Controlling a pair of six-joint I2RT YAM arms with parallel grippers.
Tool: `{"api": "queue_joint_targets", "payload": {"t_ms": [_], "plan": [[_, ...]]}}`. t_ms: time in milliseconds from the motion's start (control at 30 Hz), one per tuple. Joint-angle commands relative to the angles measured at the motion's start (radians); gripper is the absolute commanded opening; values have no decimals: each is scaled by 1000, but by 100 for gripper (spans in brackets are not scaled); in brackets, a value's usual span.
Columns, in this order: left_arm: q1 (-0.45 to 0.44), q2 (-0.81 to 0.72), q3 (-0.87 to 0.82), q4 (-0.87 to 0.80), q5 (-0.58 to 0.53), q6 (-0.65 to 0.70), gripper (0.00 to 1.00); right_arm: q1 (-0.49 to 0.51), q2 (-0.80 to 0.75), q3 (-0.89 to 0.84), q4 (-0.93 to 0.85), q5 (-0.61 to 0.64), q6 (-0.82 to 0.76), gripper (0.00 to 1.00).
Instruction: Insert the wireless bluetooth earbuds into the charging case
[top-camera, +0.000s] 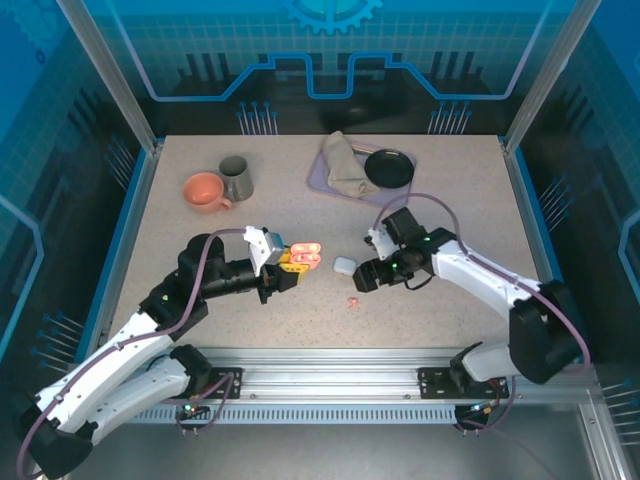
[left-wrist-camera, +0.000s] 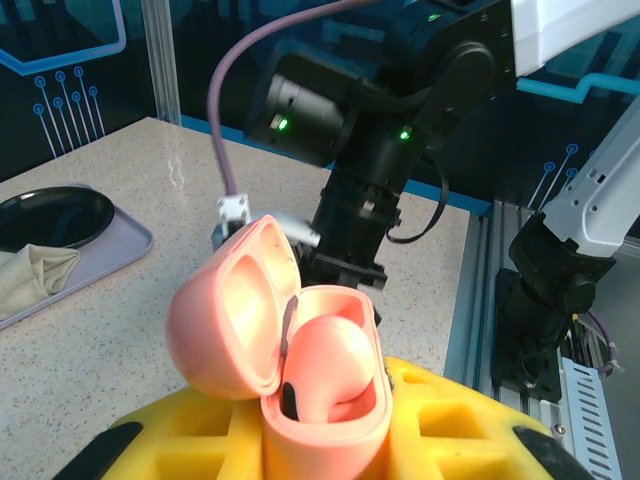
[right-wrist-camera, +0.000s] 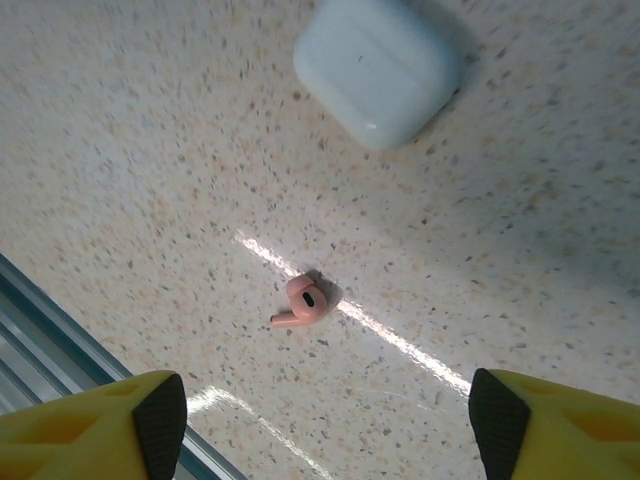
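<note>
The left tool (top-camera: 288, 263) is pinching the pink charging case (left-wrist-camera: 300, 380) between its yellow fingers (left-wrist-camera: 450, 430). It holds the case up off the worktop (top-camera: 180, 290) with the lid swung back. The case sits right at the tip of that tool, the hollow of its lid turned toward the wrist. One seated earbud (left-wrist-camera: 330, 350), the same salmon pink, rests in the body of the case, and a dark slot shows just beside it.

The right tool (right-wrist-camera: 328, 420) points mostly down at the worktop, low and well away from the raised case. Its fingers are spread wide with nothing between them. A loose pink earbud (right-wrist-camera: 303, 303) lies on the worktop straight under that gap, clear of both pads, its stem lying flat on the speckled surface. Farther out ahead of the right tool rests a white case (right-wrist-camera: 380, 65) with its lid down, apart from the loose earbud.

From above, the right tool hangs just beside the white case, with the loose earbud toward the arm bases.

Well beyond both tools, at the back of the worktop, stand an orange cup (top-camera: 205, 191) and a grey mug (top-camera: 236, 177), close together. To their right is a tray (top-camera: 318, 178) carrying a crumpled cloth (top-camera: 345, 165) and a black dish (top-camera: 389, 168).
</note>
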Motion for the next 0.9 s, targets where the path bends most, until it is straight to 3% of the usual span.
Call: {"api": "queue_joint_targets", "payload": {"t_ms": [0,367,867], "plan": [[-6,-12,-5,-8,-13,26,0,68,74,75,-73,79,2,75],[-6,-24,-11,-25,-22,34,0,189,284,209,-158,216,25,59],[-6,-42,-26,-26,-23,31,0,228,381,249,-174,198,48,45]]}}
